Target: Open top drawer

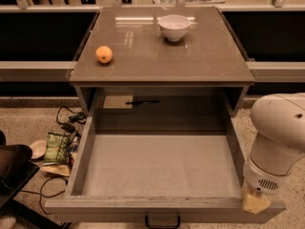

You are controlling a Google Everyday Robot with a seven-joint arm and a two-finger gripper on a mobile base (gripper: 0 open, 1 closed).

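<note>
The top drawer (159, 168) stands pulled far out toward me, showing its grey box interior with a thin black object and a pale item at the back. Its small black bar handle (162, 221) shows at the bottom edge of the view, on the front panel. My white arm (279, 137) comes in from the right. My gripper (256, 202) hangs at the drawer's front right corner, right against the front rim and well to the right of the handle.
The grey cabinet top (162, 61) carries an orange (104, 54) at the left and a white bowl (174, 26) at the back. Snack bags and cables (57, 149) lie on the floor to the left, beside a black object (12, 173).
</note>
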